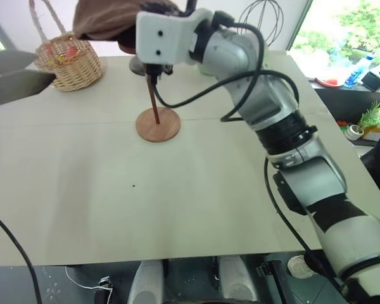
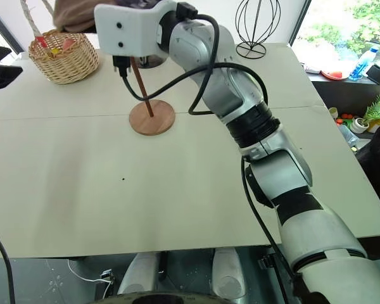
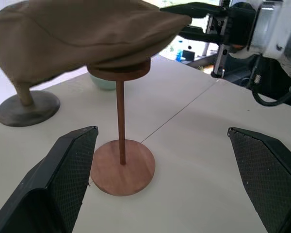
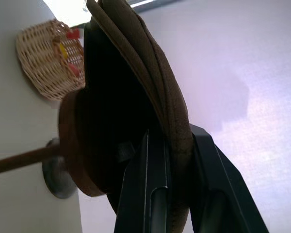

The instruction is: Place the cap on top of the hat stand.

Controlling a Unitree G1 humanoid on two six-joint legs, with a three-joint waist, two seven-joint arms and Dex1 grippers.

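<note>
- The pale worktop (image 1: 82, 190) fills most of the head views.
- The right arm reaches across to the upper middle of the frame; its right gripper (image 4: 177, 194) has its fingers (image 4: 150, 194) clamped on the edge of the cap (image 3: 82, 34).
- The cap, brown and floppy, lies over the disc top of the hat stand (image 3: 121, 131), at the top of the frame.
- The left gripper (image 3: 160, 179), at the left edge, has its fingers spread wide and empty, well apart from the stand.
- A wicker basket (image 1: 69, 60) sits upper left.
- A black wire stand (image 2: 258, 25) sits at the top, right of centre.
</note>
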